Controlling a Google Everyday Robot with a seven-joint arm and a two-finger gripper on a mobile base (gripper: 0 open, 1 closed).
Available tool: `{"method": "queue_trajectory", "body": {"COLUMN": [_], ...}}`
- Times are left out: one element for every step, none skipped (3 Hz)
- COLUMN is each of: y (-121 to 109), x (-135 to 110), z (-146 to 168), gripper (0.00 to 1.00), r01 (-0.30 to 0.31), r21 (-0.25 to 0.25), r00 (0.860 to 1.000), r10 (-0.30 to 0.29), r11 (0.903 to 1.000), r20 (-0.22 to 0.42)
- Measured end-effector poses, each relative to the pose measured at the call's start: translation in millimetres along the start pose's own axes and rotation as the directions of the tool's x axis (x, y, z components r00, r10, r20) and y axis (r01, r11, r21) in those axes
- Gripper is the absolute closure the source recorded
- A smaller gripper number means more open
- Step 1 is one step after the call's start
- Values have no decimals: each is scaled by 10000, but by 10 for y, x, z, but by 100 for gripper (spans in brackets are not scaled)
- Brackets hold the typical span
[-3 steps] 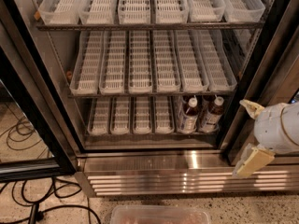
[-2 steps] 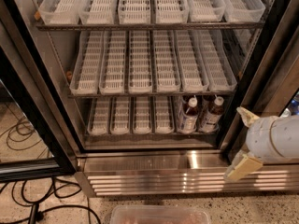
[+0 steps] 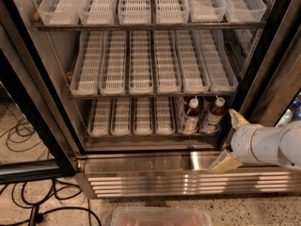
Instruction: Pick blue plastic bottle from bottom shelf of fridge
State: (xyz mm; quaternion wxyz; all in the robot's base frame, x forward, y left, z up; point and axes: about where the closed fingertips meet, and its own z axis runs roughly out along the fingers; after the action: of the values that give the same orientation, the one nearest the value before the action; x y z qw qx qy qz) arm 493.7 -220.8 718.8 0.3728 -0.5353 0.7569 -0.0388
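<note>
1. The tall, black-framed glass-door fridge (image 3: 28,79) is standing open, and its racks are carrying rows of white slotted plastic trays (image 3: 141,60).
2. A shiny steel louvred base (image 3: 141,178) is running along beneath the door opening.
3. The short bottom shelf (image 3: 127,119) is sitting just above that base, with tray lanes on its left and drinks at its right end.
4. A white robot arm (image 3: 268,145) is reaching in low from the right. Its tan two-finger hand (image 3: 222,140) is hovering in front of the right door frame, just outside the shelf's right end — fingers spread apart, gripping nothing.
5. The blue plastic bottle (image 3: 190,117), small and clear, with dark brown drink, a white cap and a pale bluish label, is standing upright in a right-hand lane. A near-identical neighbour bottle (image 3: 212,116) is standing just beside it, nearer the hand.
6. The approach step appears to be in hand, with no grasp made yet. The next move is likely calling for the hand to swing left into the low shelf gap and bracket one bottle's body — without tipping the other.
</note>
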Motion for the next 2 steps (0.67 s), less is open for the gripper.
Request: {"method": "queue_trajectory", "body": {"y": [0,72], "x": [0,15], "z": [0,194], "gripper": [0,0], "r01": [0,-762], "r21": [0,179], "r00": [10000,9959], "r10": [0,752], "r11": [10000,9969], "r20": [0,504]}}
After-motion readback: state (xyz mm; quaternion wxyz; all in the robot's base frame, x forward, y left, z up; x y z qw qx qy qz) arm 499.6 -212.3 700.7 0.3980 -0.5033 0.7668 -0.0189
